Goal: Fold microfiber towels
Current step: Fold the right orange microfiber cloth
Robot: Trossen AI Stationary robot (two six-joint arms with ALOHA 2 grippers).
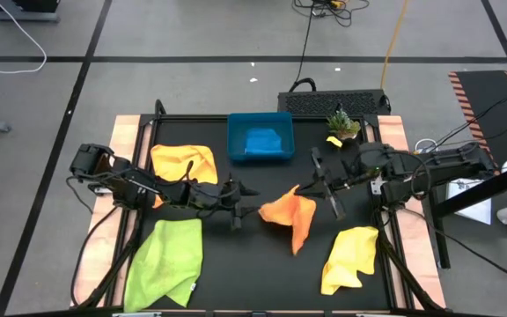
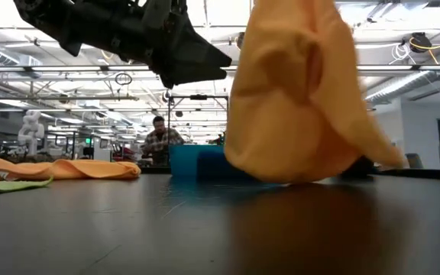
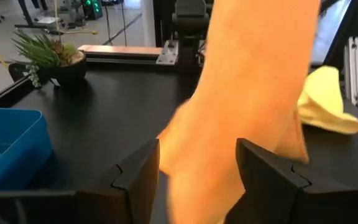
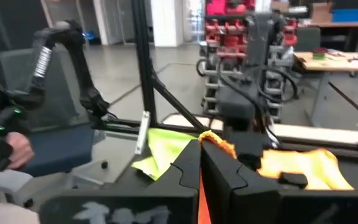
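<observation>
The right gripper (image 1: pixel 322 182) pinched the orange towel (image 1: pixel 290 214) at mid-table, lifting it; the left gripper (image 1: pixel 246 204) stood spread just left of it.

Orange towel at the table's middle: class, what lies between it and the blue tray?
In the high view, only bare black tabletop lies between the orange towel and the blue tray; nothing stands on that stretch.

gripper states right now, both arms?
Left gripper: open, at the orange towel, not gripping.
Right gripper: shut on the orange towel's corner.
</observation>
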